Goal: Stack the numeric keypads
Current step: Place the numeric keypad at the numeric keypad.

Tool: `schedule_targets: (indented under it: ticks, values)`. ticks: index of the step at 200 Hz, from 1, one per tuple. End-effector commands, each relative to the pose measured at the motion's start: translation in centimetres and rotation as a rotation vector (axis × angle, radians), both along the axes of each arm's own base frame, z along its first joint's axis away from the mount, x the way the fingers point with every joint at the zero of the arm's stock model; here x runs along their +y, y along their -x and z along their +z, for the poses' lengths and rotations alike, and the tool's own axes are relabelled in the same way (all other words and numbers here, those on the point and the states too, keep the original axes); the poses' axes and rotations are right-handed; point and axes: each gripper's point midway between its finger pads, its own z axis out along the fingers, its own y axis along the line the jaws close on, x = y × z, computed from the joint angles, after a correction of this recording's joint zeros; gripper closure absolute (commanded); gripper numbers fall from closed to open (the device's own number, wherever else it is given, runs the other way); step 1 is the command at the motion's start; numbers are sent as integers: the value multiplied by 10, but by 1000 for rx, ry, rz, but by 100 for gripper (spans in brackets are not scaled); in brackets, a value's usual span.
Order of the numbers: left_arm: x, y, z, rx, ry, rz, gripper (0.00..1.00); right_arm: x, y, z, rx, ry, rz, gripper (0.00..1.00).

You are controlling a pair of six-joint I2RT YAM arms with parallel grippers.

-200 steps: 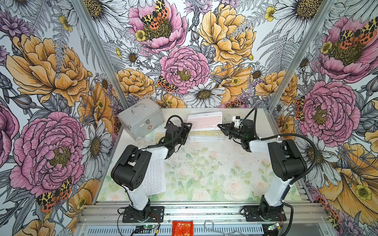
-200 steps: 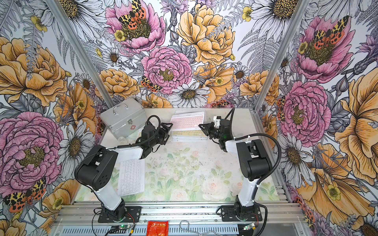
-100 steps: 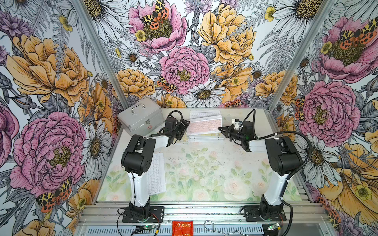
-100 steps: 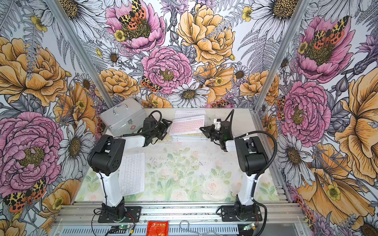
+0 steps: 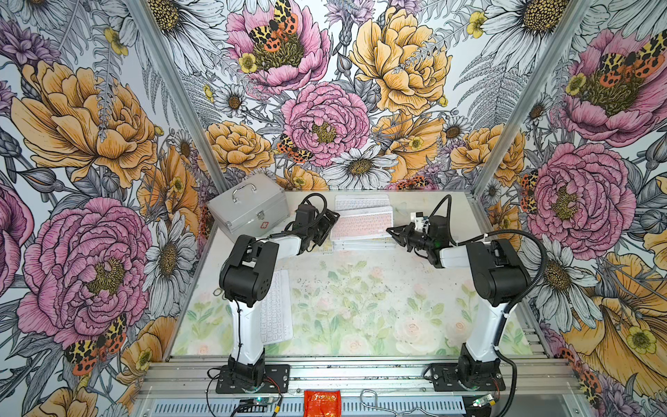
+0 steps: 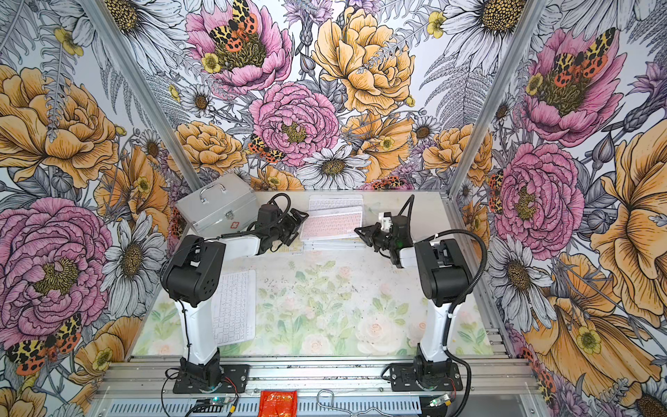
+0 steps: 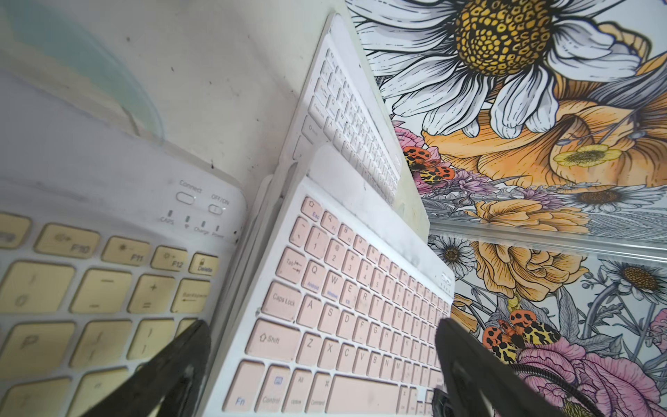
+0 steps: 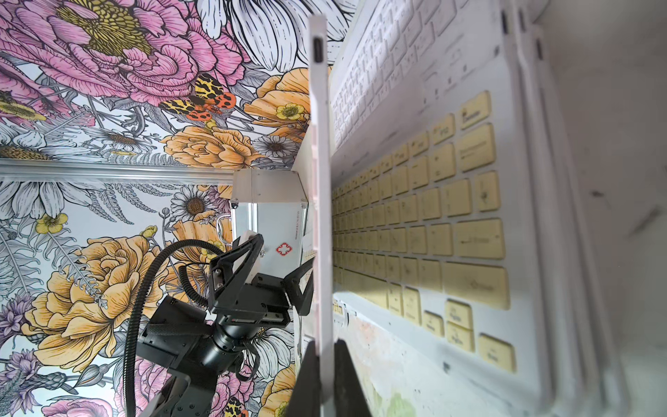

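Note:
A pink-keyed keypad (image 5: 361, 225) (image 6: 332, 224) hangs tilted just above a stack of keypads (image 5: 361, 246) at the back of the table. My right gripper (image 5: 391, 231) (image 8: 323, 379) is shut on its right short edge, which shows edge-on in the right wrist view (image 8: 321, 216). The stack's top one has yellow keys (image 8: 433, 216) (image 7: 90, 289). My left gripper (image 5: 330, 221) (image 7: 321, 361) is open, and its fingers (image 7: 187, 353) straddle the left end of the pink keypad (image 7: 361, 307) without touching it.
A white keypad (image 5: 361, 200) (image 7: 353, 126) lies by the back wall behind the stack. Another white keypad (image 5: 276, 307) (image 6: 234, 307) lies at the front left, partly under my left arm. A silver metal case (image 5: 249, 209) (image 8: 274, 224) stands at the back left corner.
The left arm has swung towards the back, bringing its open gripper up to the pink keypad's left end. The pink keypad has come down slightly nearer the stack, still in the right gripper.

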Motion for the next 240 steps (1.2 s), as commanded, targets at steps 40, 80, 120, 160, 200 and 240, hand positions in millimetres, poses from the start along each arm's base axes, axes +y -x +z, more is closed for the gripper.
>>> schedule_targets:
  ticks: [40,80,120,160,200,240]
  values:
    - [-16,-5,-1,-8,-6,-53,1,-9,-8,-3,-29,33,-10,96]
    - [-17,-5,0,-9,-8,-53,1,-11,-8,-9,-10,38,-21,95]
    - [-17,-5,2,-10,-5,-55,1,-16,-8,-15,13,47,-34,88]
    - [-18,-5,3,-11,-4,-56,1,-19,-6,-20,42,97,-36,76]
    - [-19,-5,6,-15,-1,-57,1,-22,-5,-22,56,140,-29,67]
    - [-19,-4,6,-14,0,-58,1,-24,-3,-21,65,171,-23,62]
